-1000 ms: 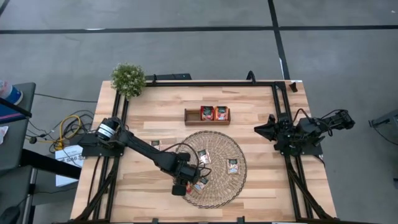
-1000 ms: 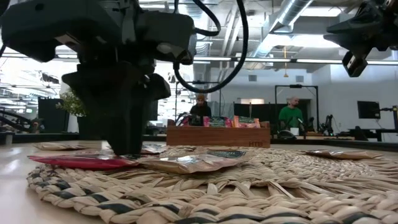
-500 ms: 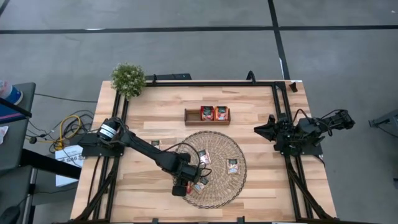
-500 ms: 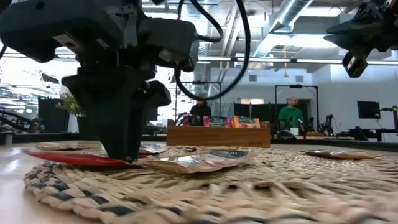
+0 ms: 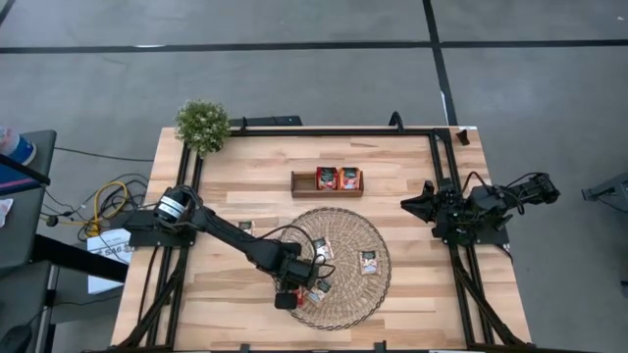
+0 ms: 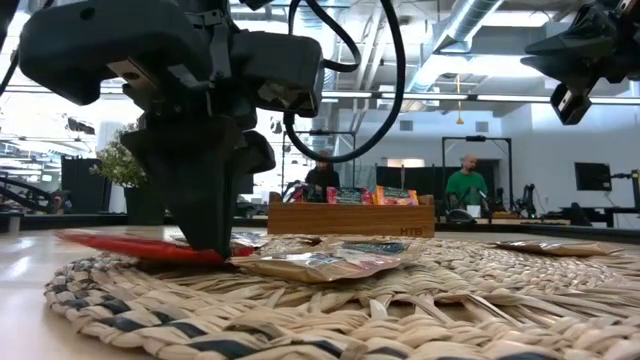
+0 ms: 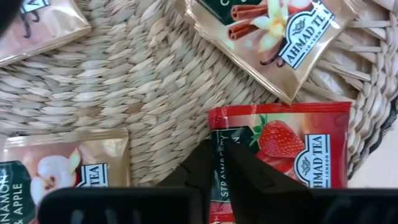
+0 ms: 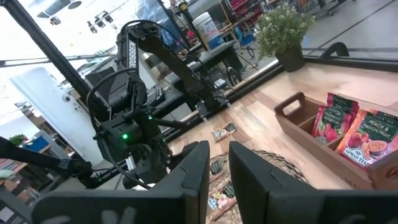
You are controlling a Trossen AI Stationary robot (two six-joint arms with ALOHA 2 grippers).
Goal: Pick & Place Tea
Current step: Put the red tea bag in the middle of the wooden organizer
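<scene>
Left gripper [image 7: 222, 163] fingers pinched shut on the red strawberry sachet's [image 7: 280, 149] edge at the wicker mat's [image 5: 378, 294] near-left rim. Tray [image 5: 327, 181] lies straight across the counter. Right gripper [image 5: 417, 204] parked aside, narrow gap, empty.

Left gripper [image 5: 287, 299] at mat [image 5: 373, 294] edge

sachets [image 5: 367, 262] on mat [image 5: 378, 294] | tray [image 5: 298, 186] behind mat

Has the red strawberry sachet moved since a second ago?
Yes. In the low view the red strawberry sachet now tilts up off the wicker mat, pinched by the left gripper, where earlier it lay flat.
</scene>
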